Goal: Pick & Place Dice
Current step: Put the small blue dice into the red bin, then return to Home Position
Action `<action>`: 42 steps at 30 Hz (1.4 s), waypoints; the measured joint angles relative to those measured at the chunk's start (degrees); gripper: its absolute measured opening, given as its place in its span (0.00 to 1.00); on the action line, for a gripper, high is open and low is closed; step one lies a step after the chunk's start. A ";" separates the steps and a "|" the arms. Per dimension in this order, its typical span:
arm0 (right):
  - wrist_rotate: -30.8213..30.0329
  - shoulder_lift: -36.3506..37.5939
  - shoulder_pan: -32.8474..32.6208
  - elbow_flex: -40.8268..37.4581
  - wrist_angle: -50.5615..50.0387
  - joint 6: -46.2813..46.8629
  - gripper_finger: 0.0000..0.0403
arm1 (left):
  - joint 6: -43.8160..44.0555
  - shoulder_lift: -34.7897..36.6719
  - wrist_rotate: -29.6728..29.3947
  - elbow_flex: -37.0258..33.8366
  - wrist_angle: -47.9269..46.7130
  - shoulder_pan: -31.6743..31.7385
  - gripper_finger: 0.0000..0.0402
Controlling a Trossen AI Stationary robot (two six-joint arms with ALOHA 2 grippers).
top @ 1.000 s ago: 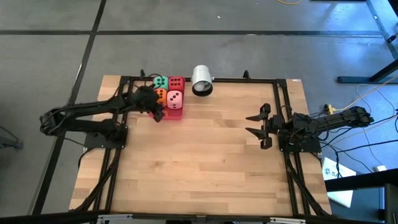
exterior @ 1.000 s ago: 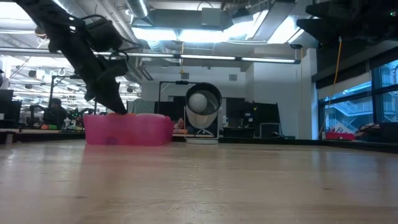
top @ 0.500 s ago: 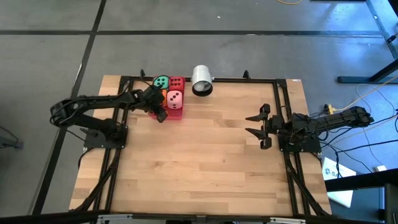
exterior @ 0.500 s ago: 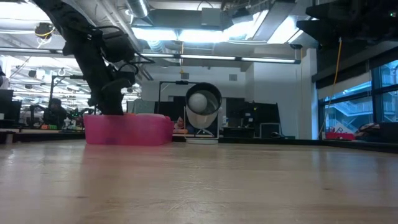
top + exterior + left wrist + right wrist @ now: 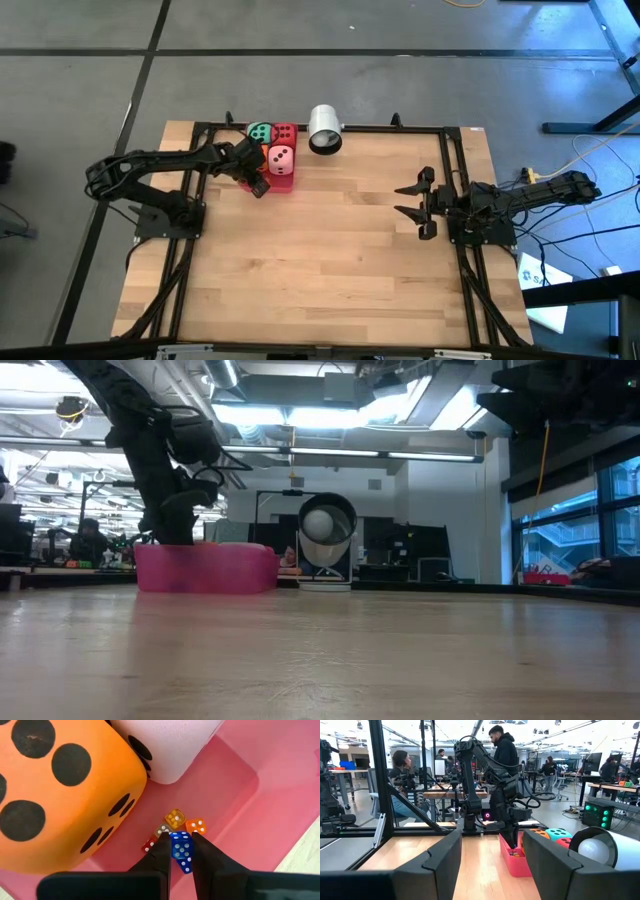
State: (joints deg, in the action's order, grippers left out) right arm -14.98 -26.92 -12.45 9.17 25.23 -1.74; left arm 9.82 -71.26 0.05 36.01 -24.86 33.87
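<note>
A pink tray [image 5: 283, 184] at the table's far left holds large soft dice: green [image 5: 260, 133], red [image 5: 284, 133], pink [image 5: 282, 158] and orange [image 5: 60, 790]. On its floor lie several tiny dice, among them a yellow one [image 5: 175, 817] and an orange one [image 5: 196, 826]. My left gripper [image 5: 180, 839] reaches steeply down into the tray's near left corner [image 5: 260, 184], shut on a small blue die [image 5: 181, 851]. My right gripper [image 5: 415, 205] waits open at the table's right side, nothing between its fingers [image 5: 445, 865]. My left gripper pinches the small blue die by two opposite faces [image 5: 175, 851] between its two fingertips. The fingers slant steeply down from the table's left, beside the large orange die. I cannot tell whether the die rests on the tray floor or hangs just above it.
A white cylinder [image 5: 324, 130] lies on its side at the far edge, just right of the tray. A black frame [image 5: 445, 128] borders the wooden table. People stand and sit in the room beyond [image 5: 505, 750].
My left arm has stretched toward the tray and tipped its gripper more steeply down into it, sinking a little. For the last half second it has kept still. The large dice and the tray have not moved.
</note>
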 joint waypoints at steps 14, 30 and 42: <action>0.00 0.00 0.01 0.00 -1.23 0.80 0.52 | 0.00 0.00 -0.35 0.00 1.07 0.00 0.19; -0.46 0.00 0.01 0.00 -1.25 0.90 0.52 | -1.44 2.13 -0.44 0.00 1.52 -0.02 0.31; -1.09 1.97 0.02 0.00 0.28 -1.91 0.37 | -3.30 22.93 -0.46 0.00 7.88 -8.52 0.23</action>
State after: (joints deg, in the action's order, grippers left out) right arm -16.08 -24.95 -12.43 9.17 25.52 -3.64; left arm 6.52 -48.33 -0.40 36.01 -16.99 25.35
